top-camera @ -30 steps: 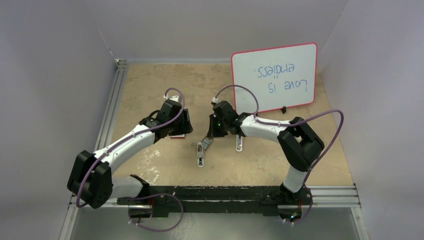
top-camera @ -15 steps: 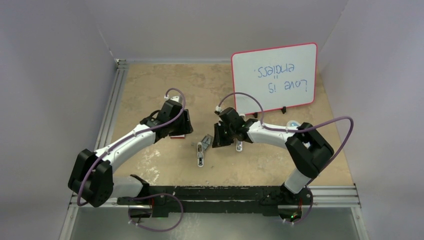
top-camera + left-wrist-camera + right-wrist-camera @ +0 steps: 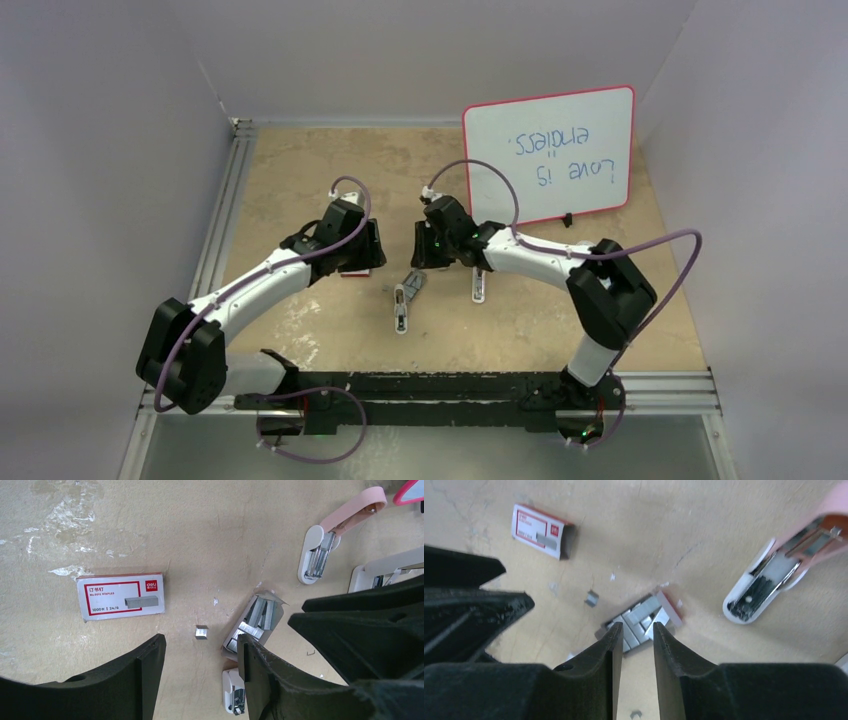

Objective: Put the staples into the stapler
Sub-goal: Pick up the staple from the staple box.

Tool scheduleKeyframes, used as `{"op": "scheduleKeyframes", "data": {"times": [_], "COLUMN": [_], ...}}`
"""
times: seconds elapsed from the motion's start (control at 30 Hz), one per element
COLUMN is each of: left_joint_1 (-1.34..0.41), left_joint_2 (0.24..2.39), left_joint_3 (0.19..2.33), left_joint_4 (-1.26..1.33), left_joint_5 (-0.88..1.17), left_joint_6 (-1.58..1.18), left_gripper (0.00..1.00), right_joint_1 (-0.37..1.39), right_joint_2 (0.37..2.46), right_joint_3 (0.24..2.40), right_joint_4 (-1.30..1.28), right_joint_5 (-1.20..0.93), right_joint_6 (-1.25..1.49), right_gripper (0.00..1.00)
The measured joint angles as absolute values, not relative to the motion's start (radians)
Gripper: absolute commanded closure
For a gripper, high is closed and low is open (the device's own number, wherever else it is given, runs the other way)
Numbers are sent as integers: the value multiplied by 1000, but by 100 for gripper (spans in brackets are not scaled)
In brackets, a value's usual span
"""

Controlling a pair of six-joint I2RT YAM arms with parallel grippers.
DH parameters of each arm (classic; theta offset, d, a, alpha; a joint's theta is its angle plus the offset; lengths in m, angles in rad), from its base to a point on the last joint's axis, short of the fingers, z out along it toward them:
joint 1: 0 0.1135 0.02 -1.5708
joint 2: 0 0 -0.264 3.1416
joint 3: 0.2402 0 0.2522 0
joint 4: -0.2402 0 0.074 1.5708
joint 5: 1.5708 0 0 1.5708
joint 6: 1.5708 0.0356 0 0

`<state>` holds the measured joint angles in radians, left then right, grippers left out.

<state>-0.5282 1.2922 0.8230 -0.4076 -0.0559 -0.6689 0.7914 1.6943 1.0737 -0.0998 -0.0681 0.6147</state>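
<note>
Right gripper (image 3: pixel 637 630), jaws narrowly parted and empty, hangs over the staples (image 3: pixel 640 616), presumably poised to pinch one strip from their grey tray (image 3: pixel 670 608). Left gripper (image 3: pixel 201 647), spread wide and empty, hovers just left of the tray, probably on standby. Right of the tray lies the stapler (image 3: pixel 768 581), hinged open to receive a strip. Wrist views resolve separate strips, a stray staple piece (image 3: pixel 201 632) and the box (image 3: pixel 121 596) left of the tray; the overhead view gives the layout of arms, tray and staplers.
</note>
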Motion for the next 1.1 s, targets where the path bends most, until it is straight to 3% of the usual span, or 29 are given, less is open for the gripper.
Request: {"op": "scheduleKeyframes", "data": {"times": [0.17,0.33,0.73,1.1], "left_joint_1": [-528,-528,-528,-528], "left_joint_2": [1292,1292,1292,1292], "left_joint_3": [823,823,823,823], "left_joint_4": [-408,-408,-408,-408], "left_joint_5": [-56,-56,-56,-56], "left_joint_6": [-669,-669,-669,-669], "left_gripper": [46,46,46,46], "right_joint_1": [817,833,838,838], "right_joint_2": [1751,1789,1832,1847], "right_joint_3": [1133,1134,1144,1144], "right_joint_4": [-131,-181,-202,-205], "right_joint_5": [19,59,68,65], "right_joint_6": [628,632,637,644], "right_gripper": [65,78,75,85]}}
